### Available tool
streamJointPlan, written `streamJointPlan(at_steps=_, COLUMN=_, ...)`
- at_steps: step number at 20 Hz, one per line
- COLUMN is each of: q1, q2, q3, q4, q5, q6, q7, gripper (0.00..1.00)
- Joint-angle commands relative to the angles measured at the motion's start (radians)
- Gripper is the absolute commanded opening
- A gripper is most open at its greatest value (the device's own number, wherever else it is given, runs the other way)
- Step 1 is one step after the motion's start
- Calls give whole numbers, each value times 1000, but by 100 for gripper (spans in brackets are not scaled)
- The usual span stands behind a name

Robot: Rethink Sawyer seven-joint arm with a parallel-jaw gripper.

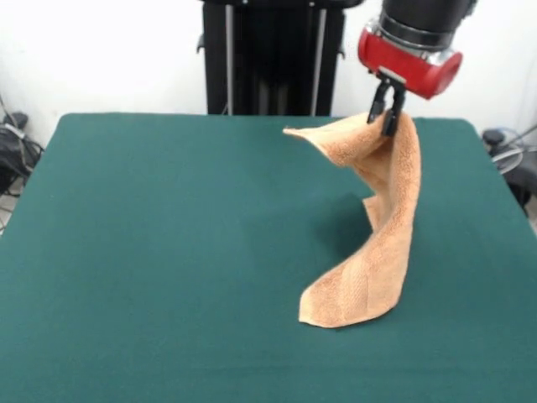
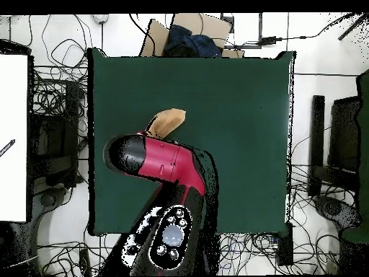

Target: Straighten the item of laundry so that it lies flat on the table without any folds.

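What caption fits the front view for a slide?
Gripper shut on the towel, lifting it off the green table with only its lower end resting on the cloth.

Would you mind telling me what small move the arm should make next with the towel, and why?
Probably drag sideways while lowering. The pincer grips the towel at its top, most of it hangs twisted, and only the bottom end rests on the table.
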Motion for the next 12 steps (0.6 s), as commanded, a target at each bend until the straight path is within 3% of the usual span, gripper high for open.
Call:
streamJointPlan(at_steps=1, q1=75, q2=51, q3=-65, q4=-82, q5=67, q6=123, q7=401, gripper=0)
streamJointPlan(at_steps=7, q1=124, q2=60, q3=-99, q4=-118, q5=94, q6=159, q7=450, gripper=0)
streamJointPlan(at_steps=12, q1=111, q2=42, q3=-73, q4=-113, q5=110, q6=172, q7=421, gripper=0)
